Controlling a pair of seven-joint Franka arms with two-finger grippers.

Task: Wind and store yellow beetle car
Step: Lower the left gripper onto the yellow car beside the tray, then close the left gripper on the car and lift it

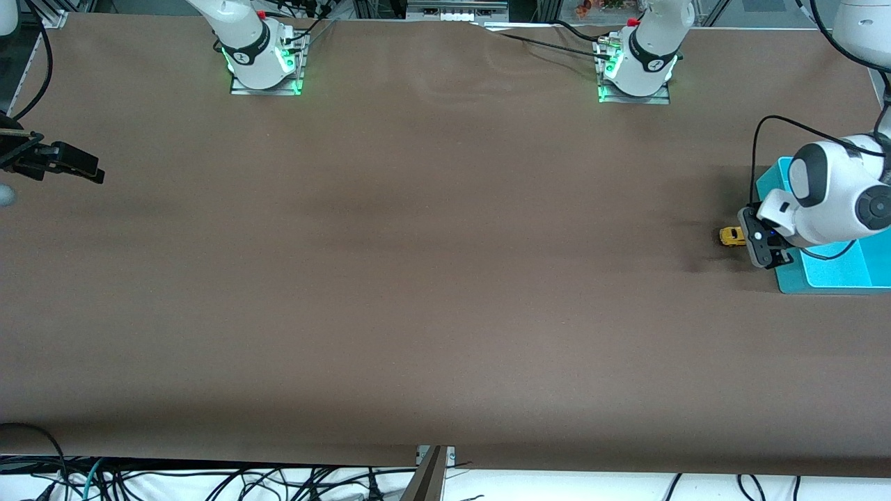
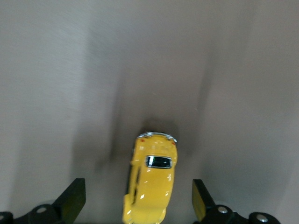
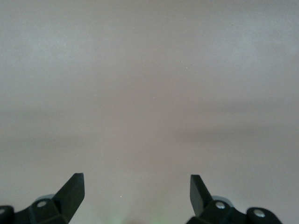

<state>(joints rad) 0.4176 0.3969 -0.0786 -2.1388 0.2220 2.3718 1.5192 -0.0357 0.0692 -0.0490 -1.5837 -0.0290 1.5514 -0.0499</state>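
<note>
The yellow beetle car (image 1: 731, 236) sits on the brown table at the left arm's end, just beside a teal bin (image 1: 790, 284). My left gripper (image 1: 750, 240) is low over the table at the car, open. In the left wrist view the car (image 2: 152, 184) lies between the two spread fingers (image 2: 74, 198) with a gap on each side, and neither pad touches it. My right gripper (image 1: 94, 170) waits at the right arm's end of the table, open and empty. The right wrist view shows only bare table between its jaws (image 3: 136, 193).
The teal bin is open-topped and partly covered by the left arm's wrist (image 1: 835, 202). The two arm bases (image 1: 264, 62) (image 1: 637, 69) stand along the table's edge farthest from the front camera. Cables hang below the edge nearest that camera.
</note>
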